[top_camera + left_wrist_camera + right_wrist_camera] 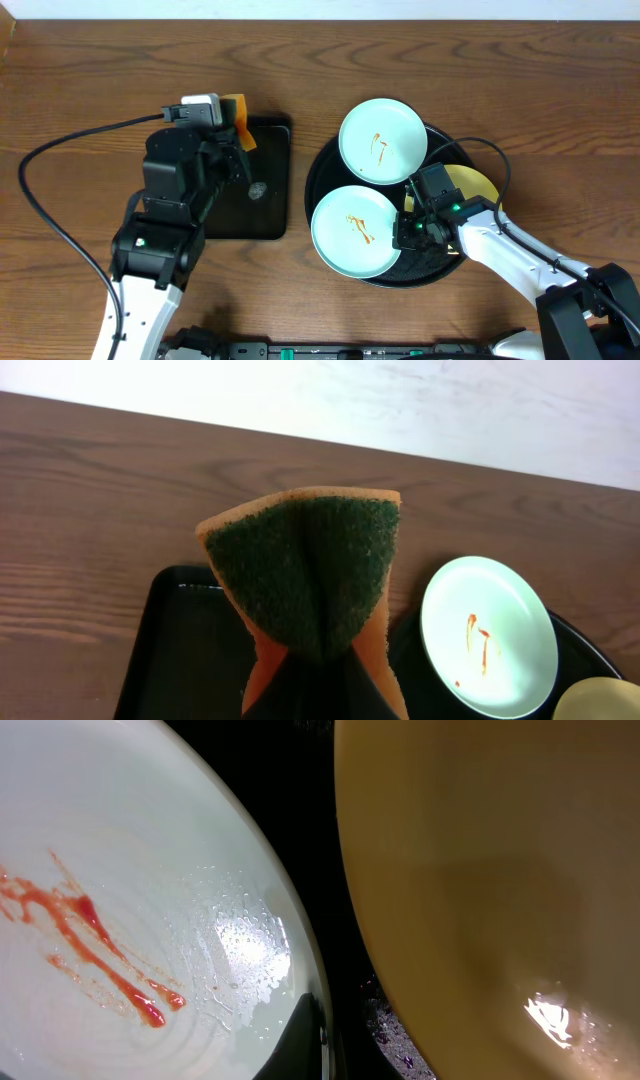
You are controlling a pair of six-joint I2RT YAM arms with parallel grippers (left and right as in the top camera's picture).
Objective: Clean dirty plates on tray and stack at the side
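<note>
Nothing stacked yet: three dirty plates [355, 230] on tray [313, 175], two sauce-smeared; left gripper [228, 128] beside tray pinching sponge [310, 570]; right gripper [410, 205] shut

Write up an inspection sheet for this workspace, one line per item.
Surface: brown wooden table.
Job's things: round tray holds far white plate and near white plate, both sauce-smeared, plus yellow plate.
Clutter: rectangular tray, left of the round tray.
End effectors: left end effector shut on sponge; right end effector at a white plate's rim beside the yellow plate, shut.
Cables: black cable loops across the table's left.
Surroundings: pale wall behind.
</note>
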